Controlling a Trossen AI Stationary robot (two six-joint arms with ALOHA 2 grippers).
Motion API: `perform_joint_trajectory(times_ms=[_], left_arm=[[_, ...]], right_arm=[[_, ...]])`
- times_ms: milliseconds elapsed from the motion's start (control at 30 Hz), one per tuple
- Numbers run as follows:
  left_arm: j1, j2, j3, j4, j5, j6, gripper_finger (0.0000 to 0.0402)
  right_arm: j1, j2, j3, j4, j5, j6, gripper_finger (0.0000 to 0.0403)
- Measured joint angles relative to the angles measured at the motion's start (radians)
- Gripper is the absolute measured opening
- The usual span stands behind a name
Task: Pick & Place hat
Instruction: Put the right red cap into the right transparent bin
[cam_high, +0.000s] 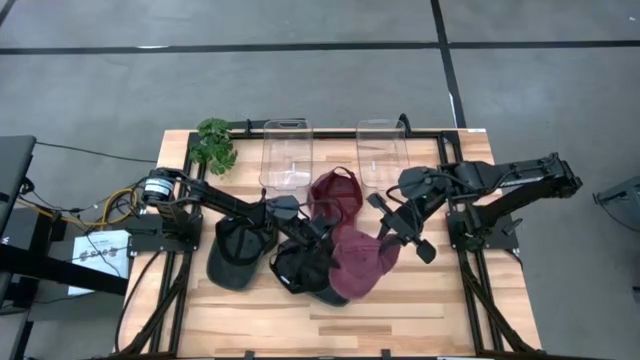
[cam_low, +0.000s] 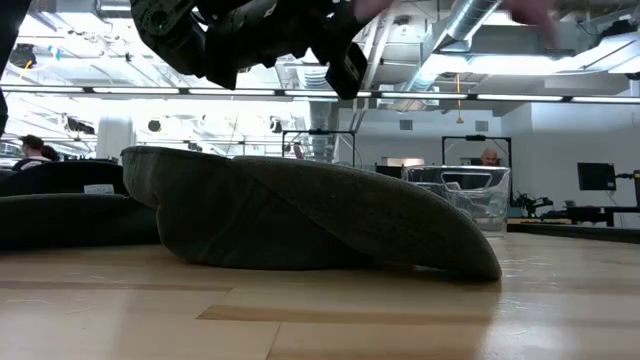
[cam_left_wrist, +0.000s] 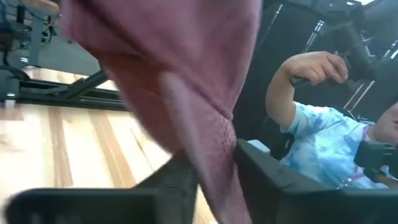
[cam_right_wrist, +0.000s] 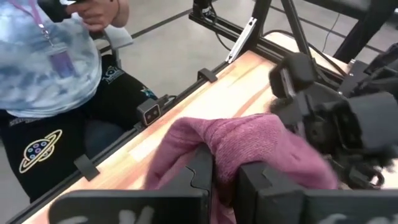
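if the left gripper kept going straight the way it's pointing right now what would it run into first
Most likely the maroon cap: in the left wrist view its fabric hangs right across the left gripper, between the fingers. From above, that gripper sits at the maroon cap's edge. Depth beyond the fabric is unclear.

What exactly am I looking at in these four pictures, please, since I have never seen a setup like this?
Two dark robot arms work at a wooden table. One camera looks straight down, one sits at table height, and one rides on each wrist. On the table lie several caps: a dark green cap, a black cap and a maroon one, behind them two clear bins and a small plant. The right gripper is shut on another maroon cap. The left gripper has maroon cloth between its fingers; I cannot tell how firmly. A person in a blue shirt sits beyond the table.
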Motion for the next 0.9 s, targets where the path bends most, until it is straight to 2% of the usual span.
perform_joint_trajectory(times_ms=[100,133,467,700,900], left_arm=[[0.005,0.0,0.0,0.003,-0.023,0.019,0.002],[0.005,-0.001,0.0,0.005,-0.033,0.02,0.0015],[0.003,-0.002,0.0,0.002,-0.008,0.017,0.0015],[-0.005,-0.002,-0.001,-0.006,0.044,0.0,0.0014],[-0.004,-0.002,-0.001,-0.004,0.055,0.0,0.0013]], right_arm=[[0.012,0.0,0.0,0.001,0.001,0.033,0.0027],[0.014,0.0,0.0,0.005,0.004,0.06,0.0032],[0.015,0.0,-0.001,0.011,0.023,0.242,0.0098],[0.039,0.0,-0.001,-0.098,0.13,0.246,0.0153],[0.043,-0.007,0.0,-0.145,0.141,0.253,0.018]])
